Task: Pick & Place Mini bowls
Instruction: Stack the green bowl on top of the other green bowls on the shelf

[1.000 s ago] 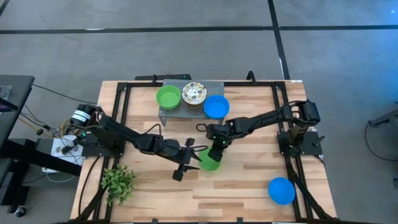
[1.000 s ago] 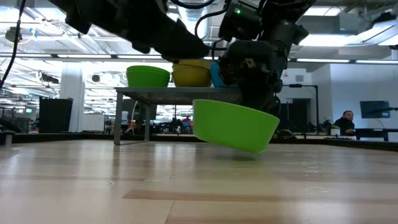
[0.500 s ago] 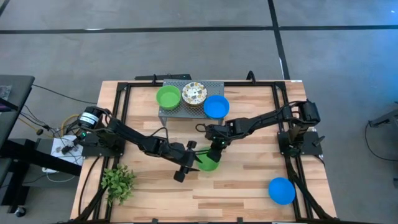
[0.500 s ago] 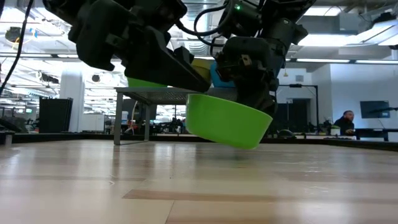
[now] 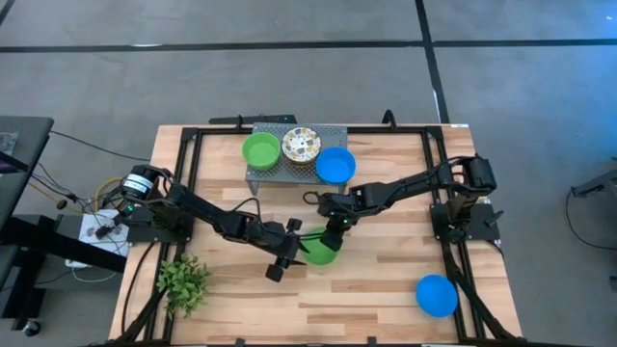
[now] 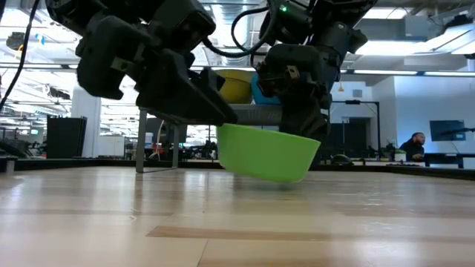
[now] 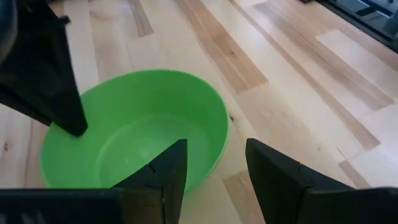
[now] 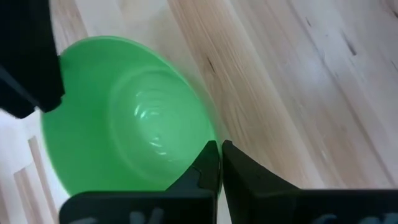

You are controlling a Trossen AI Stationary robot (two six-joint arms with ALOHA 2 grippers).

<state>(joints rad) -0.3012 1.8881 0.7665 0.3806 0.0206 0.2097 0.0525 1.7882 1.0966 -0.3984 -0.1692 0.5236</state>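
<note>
A bright green mini bowl [image 5: 323, 253] hangs tilted near the table's middle, and my right gripper [image 8: 221, 158] is shut on it. My left gripper [image 7: 214, 180] is open at the bowl's opposite side. One finger [image 7: 163, 177] stands inside the bowl and the other [image 7: 277, 183] outside its wall, neither plainly touching. In the low view the left gripper [image 6: 219, 111] shows to the left of the bowl [image 6: 267, 152], with the right gripper [image 6: 300, 111] above the bowl. A grey rack [image 5: 280, 173] at the back carries a green bowl [image 5: 260, 150], a floral bowl [image 5: 301, 146] and a blue bowl [image 5: 335, 165]. My right gripper pinches the green bowl's rim and wall [image 8: 208, 134] between its two fingers, one inside the bowl and one outside. The fingers slant down from the table's right side. The bowl hangs tilted just over the table; whether its base touches the wood, I cannot tell.
Another blue bowl [image 5: 436, 295] lies on the table near the front right corner. A small leafy plant [image 5: 183, 281] stands at the front left. Black frame rails [image 5: 439, 193] run along the table's sides. Bare wood lies in front of the green bowl.
My left gripper has come down and tipped lower toward the green bowl, until its open fingers stand on either side of the bowl's wall. The bowl stays in my right gripper's hold.
</note>
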